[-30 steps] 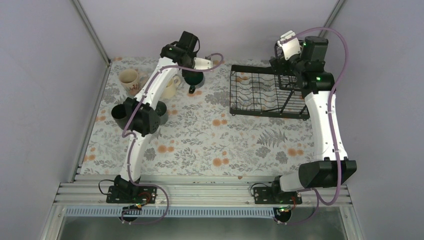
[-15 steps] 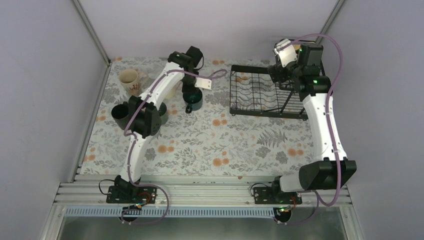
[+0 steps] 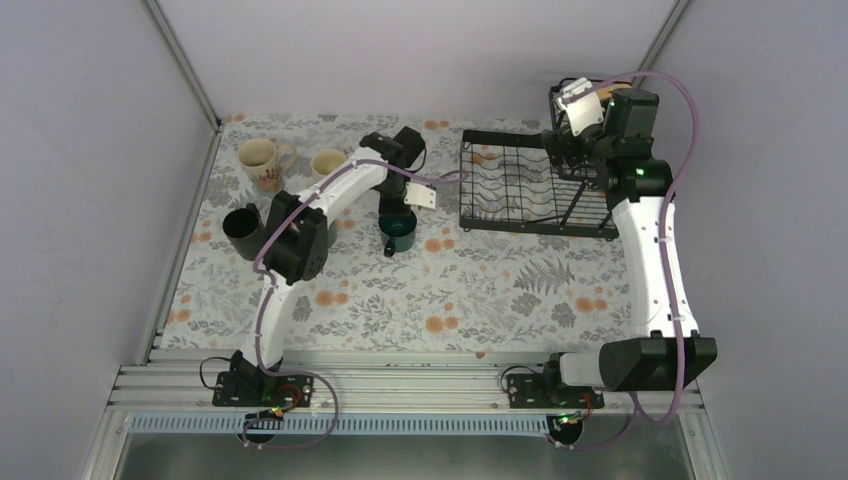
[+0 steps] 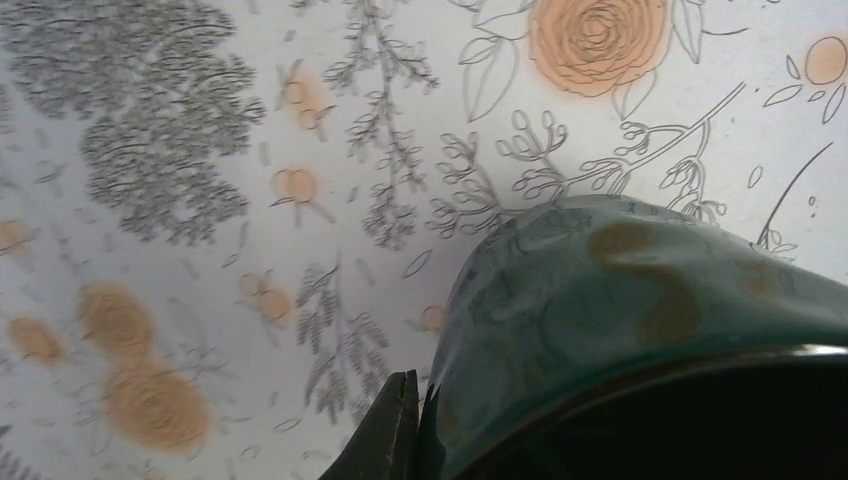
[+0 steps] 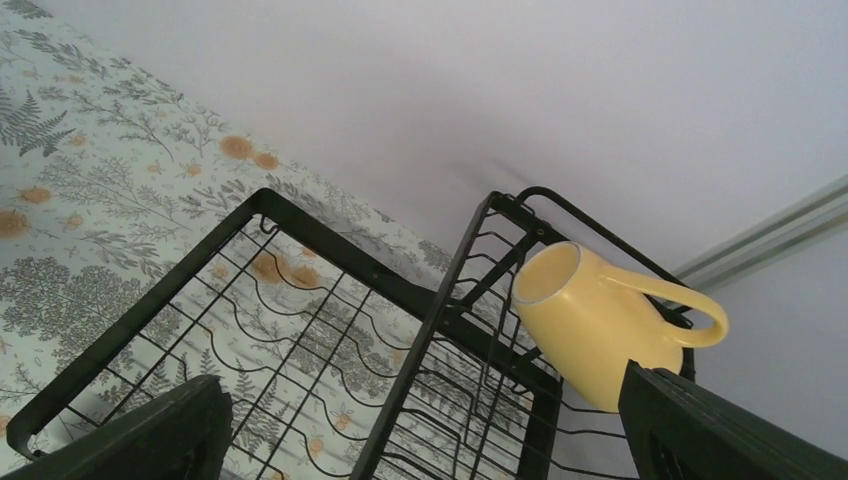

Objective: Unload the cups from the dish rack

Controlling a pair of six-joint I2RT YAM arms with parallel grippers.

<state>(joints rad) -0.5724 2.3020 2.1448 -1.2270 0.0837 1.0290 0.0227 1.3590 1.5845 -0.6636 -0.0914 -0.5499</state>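
Observation:
My left gripper [image 3: 398, 205] is shut on the rim wall of the dark teal mug [image 3: 400, 230], upright and low over the flowered cloth just left of the dish rack [image 3: 510, 190]. In the left wrist view the teal mug [image 4: 620, 330] fills the lower right, with one finger [image 4: 385, 435] outside its wall. My right gripper [image 3: 572, 125] is open and empty above the rack's raised tier. In the right wrist view a yellow mug [image 5: 590, 325] lies tilted in that tier [image 5: 470, 300], near the right finger [image 5: 720, 430].
A cream printed mug [image 3: 258, 160], a plain cream mug [image 3: 328, 163] and a black mug [image 3: 241, 228] stand at the back left. The rack's flat slotted tray [image 5: 250, 330] holds no mugs. Walls close in at the back and both sides.
My left gripper has carried the teal mug from beside the cream mugs nearer, toward the middle of the table. My right gripper has shifted slightly above the rack's raised tier.

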